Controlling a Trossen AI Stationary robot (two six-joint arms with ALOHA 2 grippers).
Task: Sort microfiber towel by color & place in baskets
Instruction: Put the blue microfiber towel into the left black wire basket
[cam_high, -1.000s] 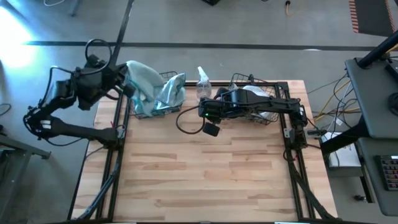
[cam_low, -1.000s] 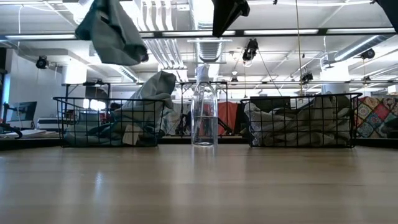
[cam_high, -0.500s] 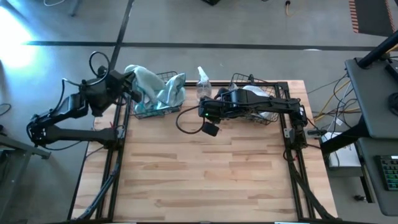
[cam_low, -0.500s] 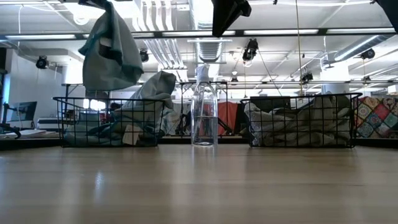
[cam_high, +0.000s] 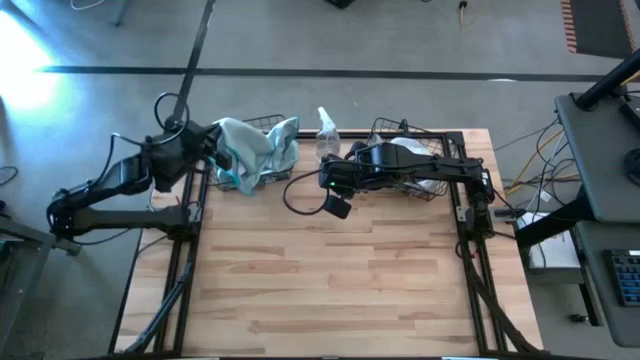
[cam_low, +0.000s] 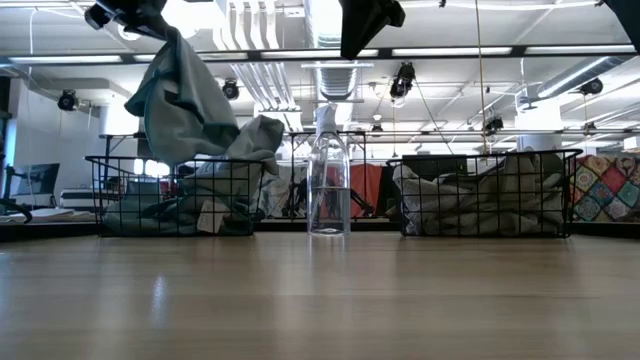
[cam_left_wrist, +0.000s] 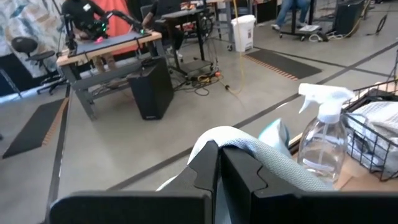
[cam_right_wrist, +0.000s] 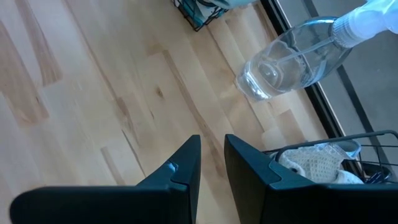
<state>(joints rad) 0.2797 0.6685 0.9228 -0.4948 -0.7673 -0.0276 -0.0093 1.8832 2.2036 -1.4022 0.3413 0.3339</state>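
A teal towel (cam_high: 243, 147), pinched in the left hand (cam_high: 212, 152), has been lowered over the left basket (cam_high: 270, 124), so release is judged near; the right hand (cam_high: 338, 206), slightly parted and empty, waits over the counter (cam_high: 330, 280).

The left gripper (cam_high: 213, 152) is closed on a light teal-blue towel (cam_high: 245, 145), holding it over the left basket (cam_high: 262, 172) at the far edge of the desk (cam_high: 330, 280). More teal cloth lies in that basket just beyond the gripper. The right gripper (cam_high: 338, 206) hangs over bare desk, empty. The spray bottle (cam_high: 326, 135) stands just behind it, with the right basket (cam_high: 435, 160), holding pale cloths (cam_high: 408, 148), beside it.
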